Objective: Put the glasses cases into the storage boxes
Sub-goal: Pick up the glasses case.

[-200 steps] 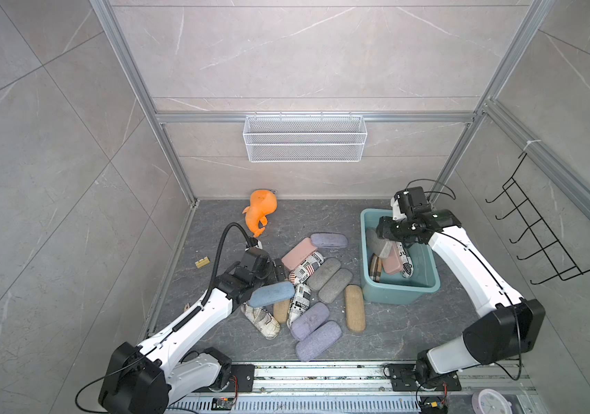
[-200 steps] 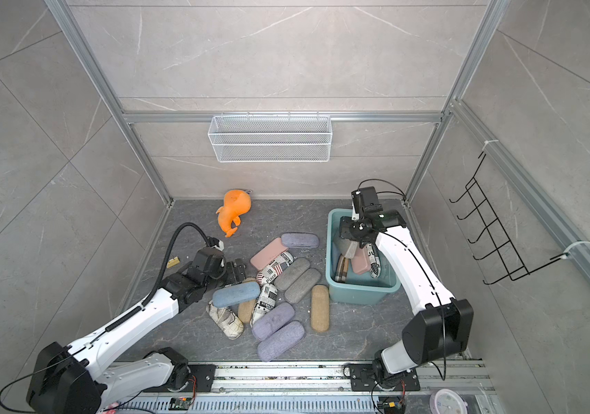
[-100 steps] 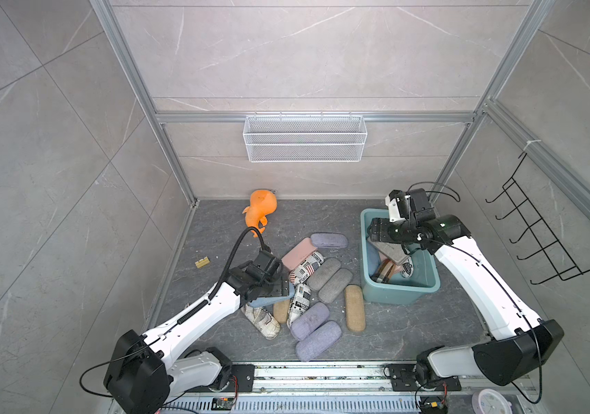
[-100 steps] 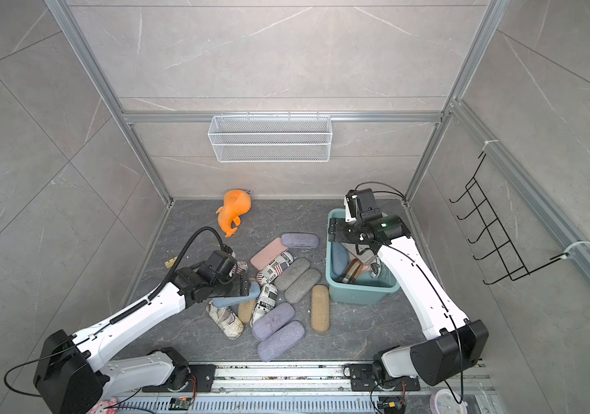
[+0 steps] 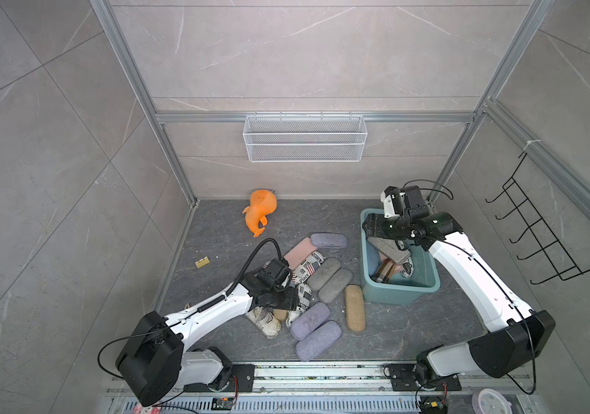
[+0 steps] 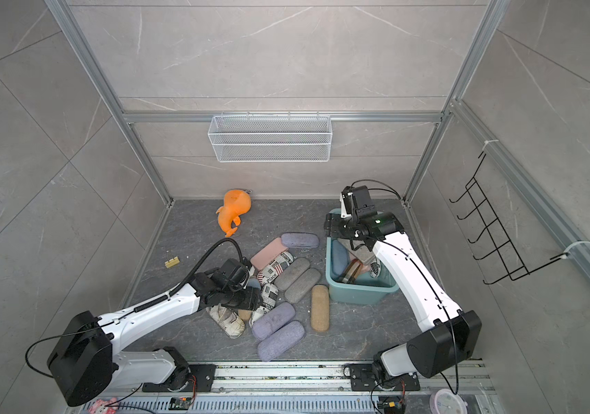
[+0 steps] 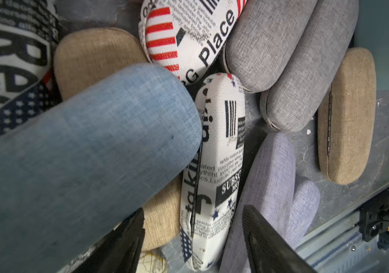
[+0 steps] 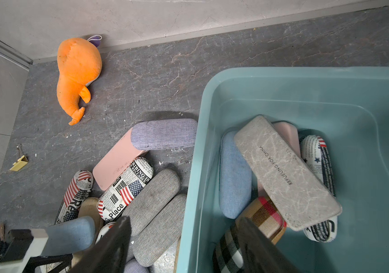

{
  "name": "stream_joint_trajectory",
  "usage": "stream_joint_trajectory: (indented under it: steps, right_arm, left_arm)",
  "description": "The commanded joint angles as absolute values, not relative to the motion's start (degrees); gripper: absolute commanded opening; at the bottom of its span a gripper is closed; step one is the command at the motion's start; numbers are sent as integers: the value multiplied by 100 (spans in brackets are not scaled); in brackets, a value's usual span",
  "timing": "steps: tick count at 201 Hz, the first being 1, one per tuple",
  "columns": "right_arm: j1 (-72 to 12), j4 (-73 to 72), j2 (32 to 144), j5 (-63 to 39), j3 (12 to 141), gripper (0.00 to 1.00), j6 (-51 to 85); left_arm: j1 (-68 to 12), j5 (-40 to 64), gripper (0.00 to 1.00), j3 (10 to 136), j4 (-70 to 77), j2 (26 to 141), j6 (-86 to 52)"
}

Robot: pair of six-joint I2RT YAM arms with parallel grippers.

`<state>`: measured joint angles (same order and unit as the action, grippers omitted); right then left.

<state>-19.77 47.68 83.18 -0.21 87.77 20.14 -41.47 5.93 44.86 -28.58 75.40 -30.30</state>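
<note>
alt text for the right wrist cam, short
A teal storage tub holds a grey marbled case atop a blue case, a plaid case and others. Outside it, loose cases are piled on the dark floor, with an orange plush toy by the wall. The right gripper hangs open and empty over the tub's rim.

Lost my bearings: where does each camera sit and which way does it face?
Both top views: overhead behind both arms, tilted toward the back wall; whole arms, left hand, right hand.
Left wrist: on left arm, down into the case pile; its fingers.
Right wrist: on right arm, down at tub and orange toy; its fingers, left hand.
Shared: both wrists see the case printed Place.
</note>
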Motion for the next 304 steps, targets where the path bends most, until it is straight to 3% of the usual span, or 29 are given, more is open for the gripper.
stream_joint_trajectory:
  steps: [1, 76, 124, 171, 200, 304]
  right_arm:
    - [-2006, 4725, 8296, 7, 8918, 74, 2112]
    - [-2038, 4674, 8226, -68, 8828, 74, 2114]
    - [-2089, 4584, 8219, -101, 8745, 73, 2115]
    - [-2278, 4238, 8373, -311, 8724, 77, 2164]
    - [-2447, 4009, 8465, -440, 8753, 78, 2198]
    - [-2762, 4042, 8719, -307, 9030, 81, 2202]
  left_arm:
    - [-4102, 350, 69, 4803, -2482, 7737, -2801]
    - [-3661, 570, 73, 5310, -2178, 8174, -2592]
    - [-3678, 752, 81, 5250, -2553, 7355, -2829]
    - [-3678, -1074, 94, 4766, -3457, 6499, -3929]
    - [-3675, -1573, 93, 4557, -3886, 6670, -4410]
    - [-3741, -883, 89, 4345, -3305, 7347, -3986]
